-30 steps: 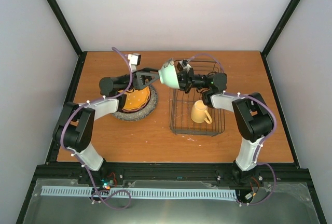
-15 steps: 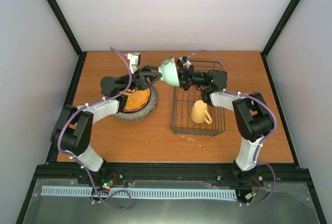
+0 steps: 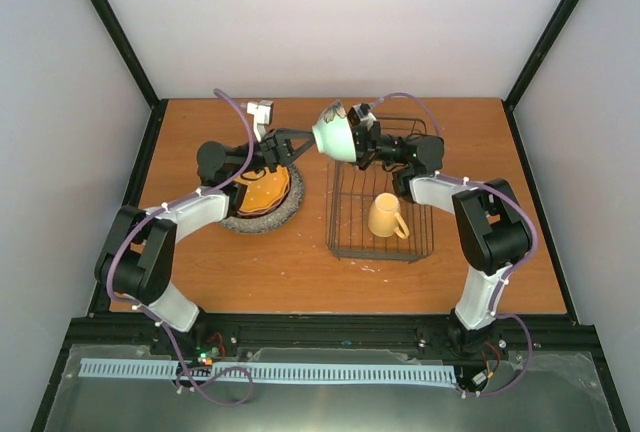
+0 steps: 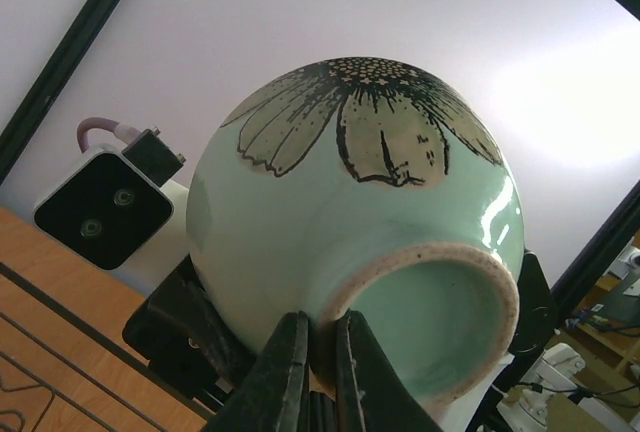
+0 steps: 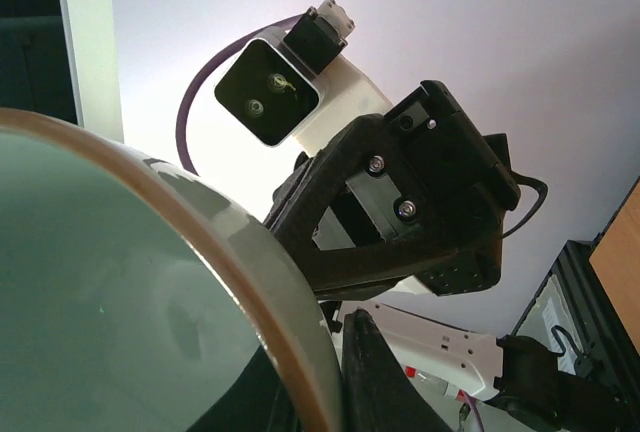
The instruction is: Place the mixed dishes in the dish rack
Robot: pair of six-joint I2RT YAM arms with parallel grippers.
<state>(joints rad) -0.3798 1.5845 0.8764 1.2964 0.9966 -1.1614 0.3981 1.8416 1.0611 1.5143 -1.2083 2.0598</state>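
Observation:
The pale green bowl [image 3: 335,135] hangs on its side in the air above the far left corner of the dish rack [image 3: 350,214], held from both sides. My left gripper [image 3: 306,142] is shut on the bowl's unglazed foot ring; in the left wrist view my left gripper [image 4: 318,327] pinches that ring under the flower-painted bowl [image 4: 340,192]. My right gripper [image 3: 354,142] is shut on the bowl's brown rim [image 5: 250,292], one finger [image 5: 378,377] outside it. A yellow mug [image 3: 385,216] lies in the rack. The orange plate [image 3: 262,190] rests on the grey speckled plate [image 3: 262,220].
The stacked plates sit left of the rack, under my left forearm. Black frame posts and white walls close in the table [image 3: 250,272] at the back and sides. Each wrist camera faces the other arm's camera [image 5: 268,92] at close range.
My left gripper moved right to the bowl and shut on its foot ring. The bowl shifted slightly right and up in the right gripper's hold.

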